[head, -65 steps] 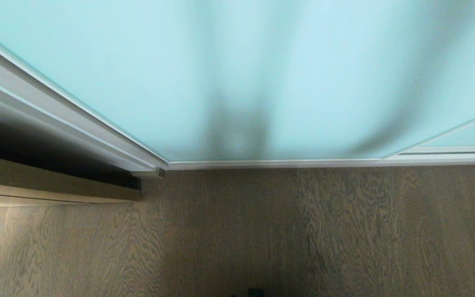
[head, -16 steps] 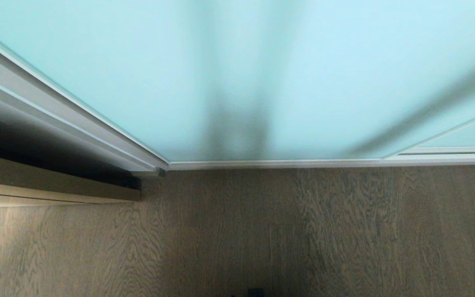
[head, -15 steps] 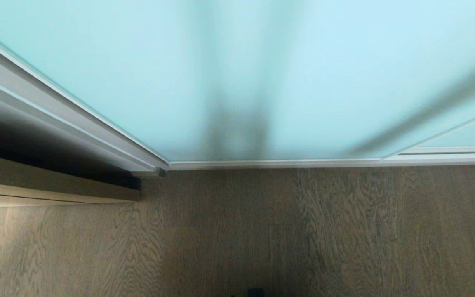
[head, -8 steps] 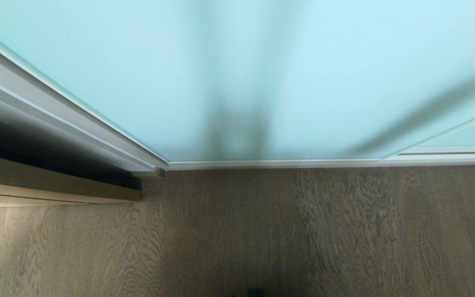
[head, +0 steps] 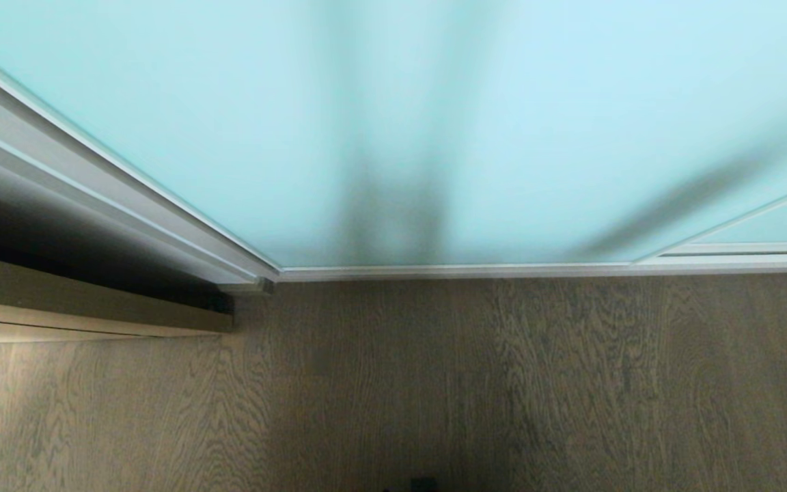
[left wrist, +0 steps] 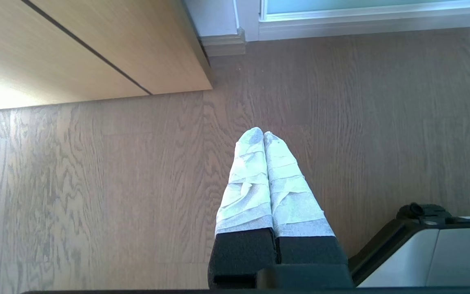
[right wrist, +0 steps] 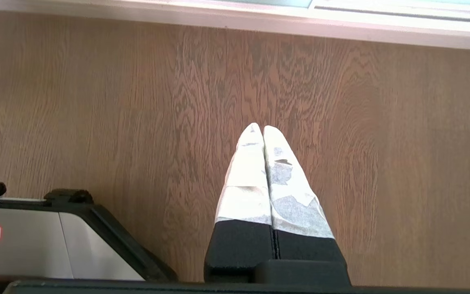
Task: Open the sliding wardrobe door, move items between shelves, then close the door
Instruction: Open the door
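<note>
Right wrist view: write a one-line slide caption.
Shut right gripper with white-taped fingers above the brown wood-grain floor.

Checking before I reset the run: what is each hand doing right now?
Left hand: closed, holding nothing, above the floor.
Right hand: closed, holding nothing, also above the floor.

bare wood floor point(head: 503, 383) ahead, sliding wardrobe door point(head: 434, 123) blocks beyond, light wood cabinet point(left wrist: 76, 45) at left
</note>
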Controlling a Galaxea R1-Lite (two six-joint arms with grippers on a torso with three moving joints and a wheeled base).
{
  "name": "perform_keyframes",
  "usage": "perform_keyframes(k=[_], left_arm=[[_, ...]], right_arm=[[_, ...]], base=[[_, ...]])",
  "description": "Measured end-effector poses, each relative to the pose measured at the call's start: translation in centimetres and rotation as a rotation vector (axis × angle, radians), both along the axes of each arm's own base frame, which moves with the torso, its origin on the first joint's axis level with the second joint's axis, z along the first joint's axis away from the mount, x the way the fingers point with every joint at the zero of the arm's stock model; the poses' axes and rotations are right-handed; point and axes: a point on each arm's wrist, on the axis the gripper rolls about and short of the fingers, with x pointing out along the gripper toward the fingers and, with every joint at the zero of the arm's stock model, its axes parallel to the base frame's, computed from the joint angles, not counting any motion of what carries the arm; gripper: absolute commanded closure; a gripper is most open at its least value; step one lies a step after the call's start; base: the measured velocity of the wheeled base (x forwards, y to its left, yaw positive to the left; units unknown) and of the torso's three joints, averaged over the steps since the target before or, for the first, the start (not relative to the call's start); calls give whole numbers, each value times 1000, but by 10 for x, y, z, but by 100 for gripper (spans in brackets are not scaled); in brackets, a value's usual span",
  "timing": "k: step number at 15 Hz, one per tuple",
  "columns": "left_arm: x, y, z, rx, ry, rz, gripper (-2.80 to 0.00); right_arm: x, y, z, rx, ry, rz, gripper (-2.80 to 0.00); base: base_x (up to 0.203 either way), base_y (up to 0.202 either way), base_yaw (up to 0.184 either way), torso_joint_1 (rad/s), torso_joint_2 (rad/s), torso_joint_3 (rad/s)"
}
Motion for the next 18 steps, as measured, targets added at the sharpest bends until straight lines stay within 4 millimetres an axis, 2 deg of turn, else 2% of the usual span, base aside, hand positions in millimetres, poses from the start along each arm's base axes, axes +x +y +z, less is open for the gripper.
perform_keyframes(k=[18], left_arm=[[0,0,0,0,0,0,0]], right_arm=[[0,0,-1,26,-16,-2,0]], base=[[0,0,0,0,0,0]])
